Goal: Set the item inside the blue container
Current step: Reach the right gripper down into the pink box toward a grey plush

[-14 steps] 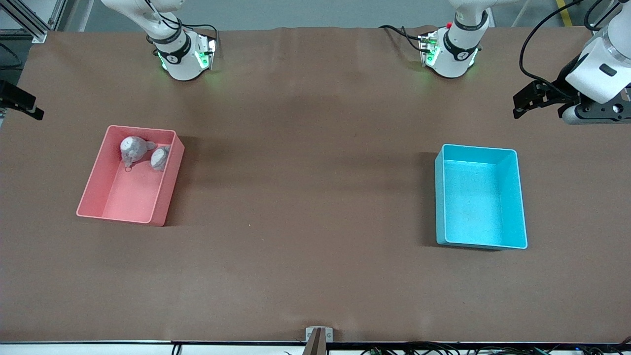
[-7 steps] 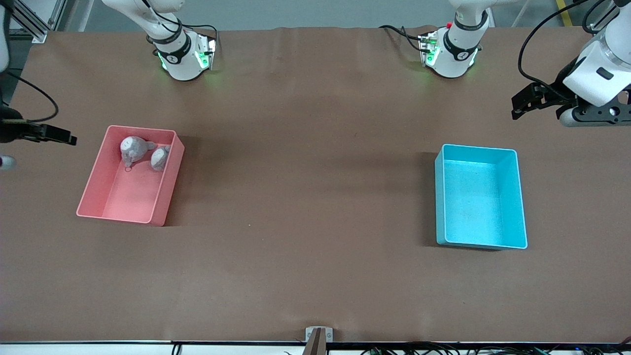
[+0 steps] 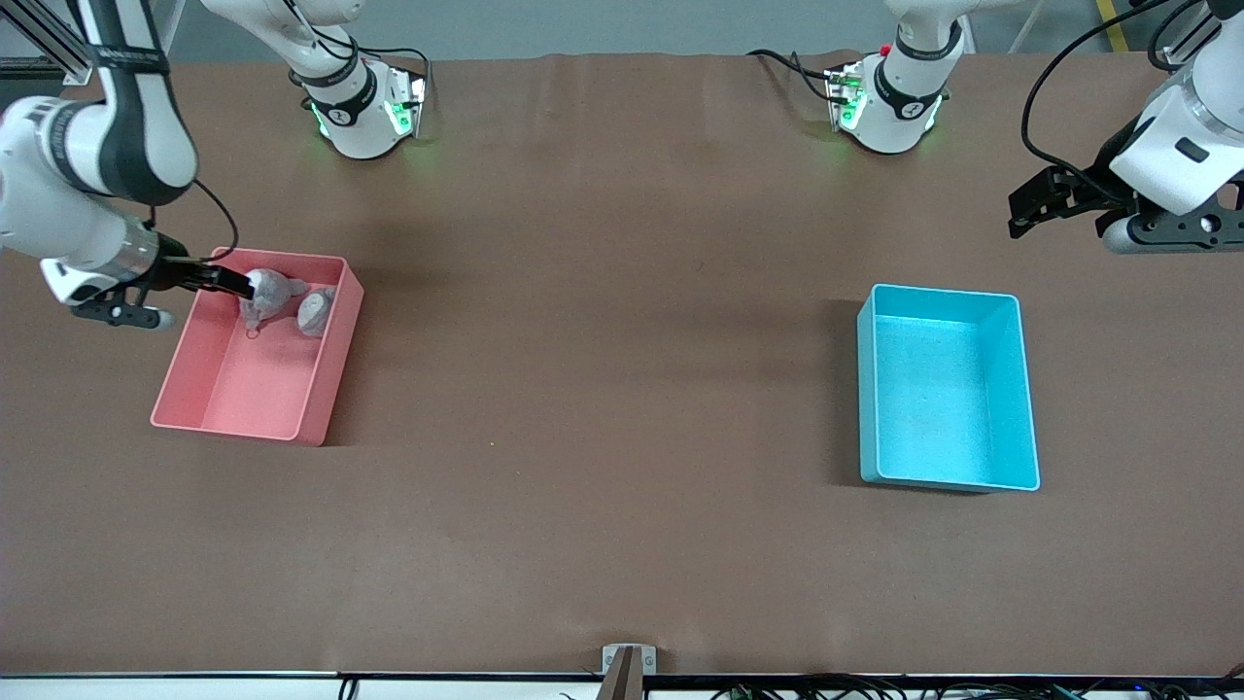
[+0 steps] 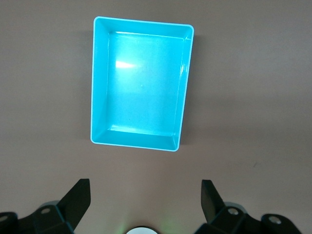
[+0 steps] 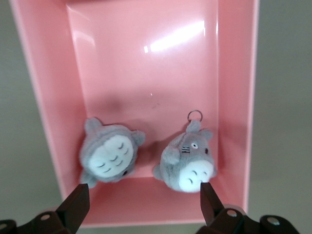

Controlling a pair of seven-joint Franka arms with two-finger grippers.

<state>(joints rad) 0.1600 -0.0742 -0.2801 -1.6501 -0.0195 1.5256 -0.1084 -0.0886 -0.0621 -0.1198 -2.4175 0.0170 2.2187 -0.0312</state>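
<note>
- The right hand (image 3: 228, 282) hangs over the pink bin (image 3: 194, 355), at the end of it farther from the front camera, fingers spread and grasping nothing.
- Under it, two grey plush toys lie side by side in that end of the bin: one with a key ring (image 5: 187, 163) and one with closed eyes (image 5: 109, 157).
- The two toys sit close together; whether they touch cannot be told.
- The left hand (image 3: 1035, 204) waits in the air over bare worktop (image 3: 622, 389) at the left arm's end, fingers spread and released.
- The blue container (image 3: 1016, 389) stands open-topped on the worktop toward the left arm's end, well apart from the pink bin.
- Its inside holds nothing.
</note>
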